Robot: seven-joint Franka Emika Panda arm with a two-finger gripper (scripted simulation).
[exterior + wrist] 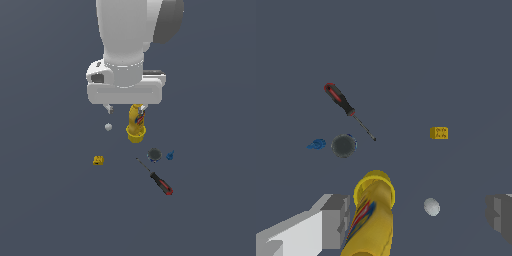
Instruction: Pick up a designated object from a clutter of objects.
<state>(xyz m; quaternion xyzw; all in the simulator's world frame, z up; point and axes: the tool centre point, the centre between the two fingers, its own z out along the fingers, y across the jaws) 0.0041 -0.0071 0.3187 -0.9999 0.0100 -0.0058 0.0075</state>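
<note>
One target: the screwdriver (155, 176) lies flat on the floor, apart from the rest, nearest the disc (154, 155) and blue piece (170, 155), well clear of the gripper (125, 108), which hangs with jaws spread wide and empty above the bottle (136, 125) and ball (108, 127). From the jaws it sits past the yellow cup at the bottle's lower end, toward the exterior view's lower right. Its long axis runs diagonally, tip toward the disc, handle (339, 99) away, so I'd expect a wrist yaw to close across the handle.
</note>
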